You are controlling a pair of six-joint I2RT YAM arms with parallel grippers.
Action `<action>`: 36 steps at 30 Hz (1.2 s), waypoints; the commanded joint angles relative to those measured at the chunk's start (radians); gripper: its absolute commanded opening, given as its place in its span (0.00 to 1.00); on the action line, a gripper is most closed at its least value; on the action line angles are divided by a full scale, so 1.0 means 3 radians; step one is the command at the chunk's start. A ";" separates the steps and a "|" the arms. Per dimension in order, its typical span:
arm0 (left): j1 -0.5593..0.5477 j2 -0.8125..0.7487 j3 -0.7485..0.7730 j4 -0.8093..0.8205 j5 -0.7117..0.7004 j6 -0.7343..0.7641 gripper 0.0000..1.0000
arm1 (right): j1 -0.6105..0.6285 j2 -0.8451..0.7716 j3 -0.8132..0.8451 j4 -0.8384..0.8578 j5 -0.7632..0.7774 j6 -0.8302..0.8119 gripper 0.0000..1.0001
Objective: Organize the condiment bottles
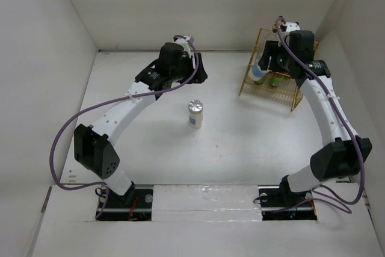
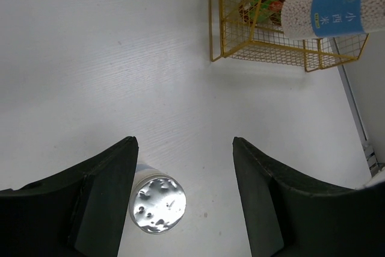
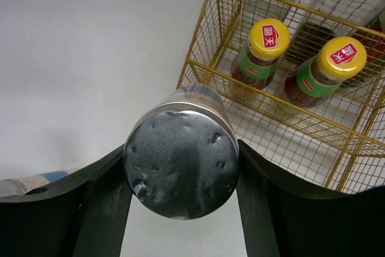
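Right jaws clamp a cylindrical shaker (image 3: pixel 180 164) with dimpled silver lid and blue Chinese-character label at the front of the yellow wire rack (image 3: pixel 207 70), which holds two sauce bottles (image 3: pixel 269 39) with yellow, red-badged caps. Left jaws gape over the white surface (image 2: pixel 120 58), a second silver-lidded shaker (image 2: pixel 157 204) upright just beside one finger.

At centre of the top view, upright on the table (image 1: pixel 240 148): one shaker (image 1: pixel 195 114), well apart from the rack (image 1: pixel 283 91) at upper right. At the rack's left edge, between the right gripper's (image 3: pixel 180 148) fingers: a second shaker (image 3: pixel 180 170). Inside the rack, side by side: left sauce bottle (image 3: pixel 263 52), right sauce bottle (image 3: pixel 322 70). Above and left of centre: left gripper (image 2: pixel 183 191).
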State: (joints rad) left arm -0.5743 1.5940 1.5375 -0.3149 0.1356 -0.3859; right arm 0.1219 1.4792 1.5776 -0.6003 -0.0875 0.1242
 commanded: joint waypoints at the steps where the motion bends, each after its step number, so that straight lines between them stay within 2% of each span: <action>1: 0.0012 -0.0128 0.0111 0.0017 -0.0023 0.0003 0.60 | -0.0099 0.0044 0.0197 0.0298 -0.0138 -0.0005 0.33; 7: 0.0012 -0.0128 0.0111 0.0017 -0.0023 0.0003 0.60 | -0.0064 0.0203 0.0095 0.0486 0.0286 -0.0005 0.31; 14: 0.0012 -0.0128 0.0111 0.0017 -0.0023 0.0003 0.60 | 0.0008 0.0571 -0.0022 0.0502 0.0287 -0.0005 0.33; 17: 0.0012 -0.0128 0.0111 0.0017 -0.0023 0.0003 0.60 | 0.0008 0.0668 -0.0089 0.0544 0.0322 -0.0005 0.40; 21: 0.0012 -0.0128 0.0111 0.0017 -0.0053 0.0003 0.60 | 0.0044 0.0745 -0.0023 0.0513 0.0384 -0.0005 0.57; 22: 0.0012 -0.0128 0.0111 0.0017 -0.0053 0.0003 0.60 | 0.0044 0.0745 0.0028 0.0477 0.0384 -0.0005 0.67; 25: 0.0012 -0.0128 0.0111 -0.0014 -0.0084 0.0003 0.60 | 0.0115 0.0644 0.0176 0.0396 0.0415 -0.0041 0.80; 26: 0.0012 -0.0128 0.0146 -0.0014 -0.0084 0.0003 0.60 | 0.0115 0.0607 0.0177 0.0395 0.0445 -0.0081 0.88; 28: 0.0053 -0.0128 0.0177 -0.0044 -0.0120 0.0003 0.62 | 0.0176 0.0521 0.0207 0.0359 0.0445 -0.0082 0.93; 32: 0.0135 -0.0128 0.0305 -0.0085 -0.0120 0.0003 0.67 | 0.0355 0.0148 0.0020 0.0288 0.0445 -0.0209 0.95; 36: 0.0135 -0.0241 0.0448 -0.0228 -0.0487 -0.0028 0.67 | 0.0799 -0.0210 -0.0577 0.0625 -0.0070 -0.0240 0.78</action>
State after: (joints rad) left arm -0.5419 1.5940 1.6016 -0.3691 0.0692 -0.3874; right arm 0.2665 1.4979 1.4971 -0.4923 -0.0006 0.0799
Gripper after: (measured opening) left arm 0.670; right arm 0.795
